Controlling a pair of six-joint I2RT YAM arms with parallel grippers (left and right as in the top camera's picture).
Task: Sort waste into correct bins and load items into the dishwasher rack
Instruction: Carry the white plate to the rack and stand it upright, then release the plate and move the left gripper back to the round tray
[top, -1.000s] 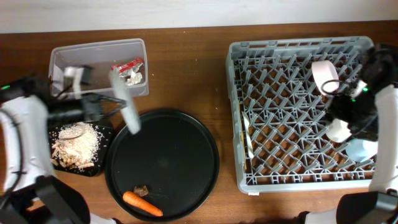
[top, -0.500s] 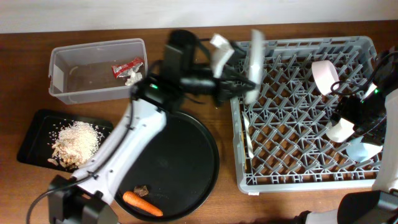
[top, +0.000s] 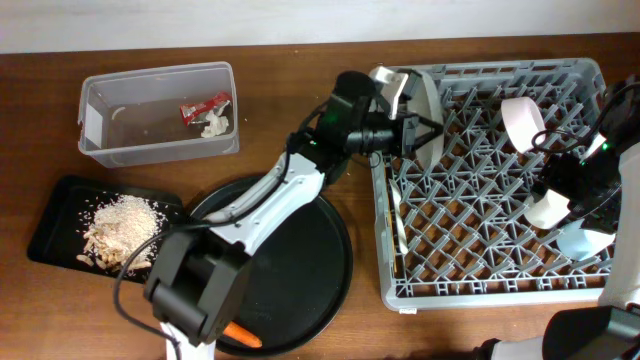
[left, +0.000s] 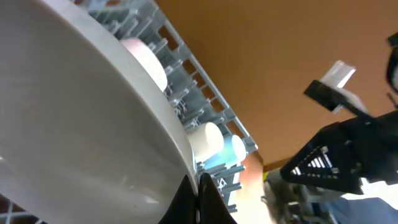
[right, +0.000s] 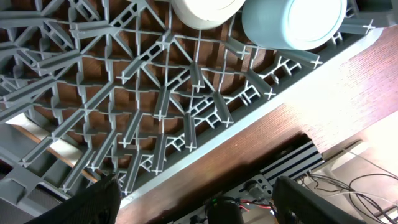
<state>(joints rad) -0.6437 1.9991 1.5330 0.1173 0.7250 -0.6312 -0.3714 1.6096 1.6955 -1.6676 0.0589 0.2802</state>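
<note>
Wooden table (top: 300, 90), front to back: carrot (top: 246, 338) on black round tray (top: 310, 262); dishwasher rack (top: 480, 292) holding cups (top: 545, 210); right gripper (right: 199, 190) spread, empty, above it; left gripper (top: 408, 130) clamping white plate (left: 74, 118), seemingly upright at rack's far-left corner.

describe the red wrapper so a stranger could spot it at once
Look at the clear plastic bin in the upper left of the overhead view. Near its right end lies the red wrapper, next to a crumpled white scrap; it is the only red thing there.
</note>
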